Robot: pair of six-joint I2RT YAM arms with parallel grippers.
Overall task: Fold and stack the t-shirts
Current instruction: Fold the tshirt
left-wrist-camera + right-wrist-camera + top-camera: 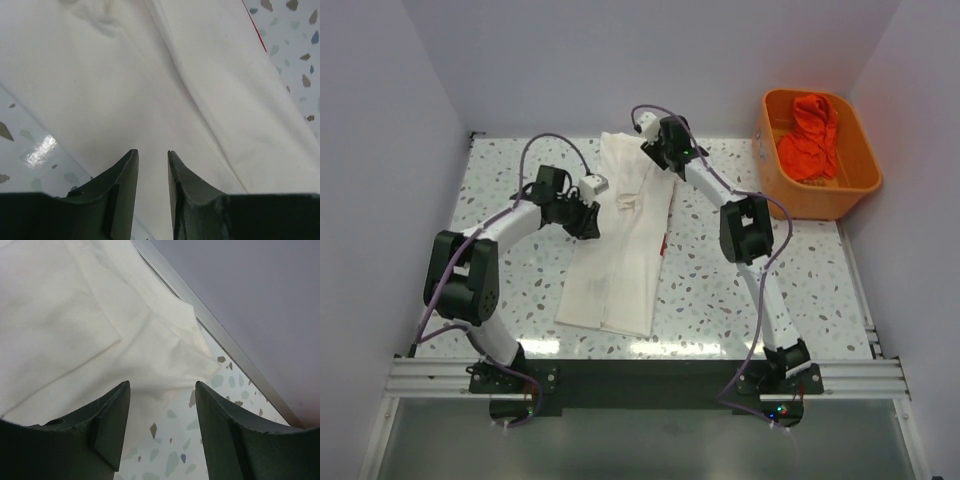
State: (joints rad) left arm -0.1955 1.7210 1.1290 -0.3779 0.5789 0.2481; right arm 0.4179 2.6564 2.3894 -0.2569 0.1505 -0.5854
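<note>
Left tool [152, 152] narrowly parted over t-shirt [620, 240]; right tool [162, 385] spread wide above its far edge.

Matt cloth t-shirt [620, 250], glossy speckled table [705, 295]

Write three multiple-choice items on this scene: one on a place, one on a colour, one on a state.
1. The orange tub stands: A) between the arm bases B) at the table's far right corner C) at the near left edge.
2. The cloth in the tub is: A) blue B) white C) orange.
3. At the white t-shirt's far end, the right fingers are: A) open, nothing between them B) shut on fabric C) gripping the tub.
Key: 1B, the top view shows it far right; 2C, it nearly matches the tub; 3A, a clear gap shows between them.
</note>
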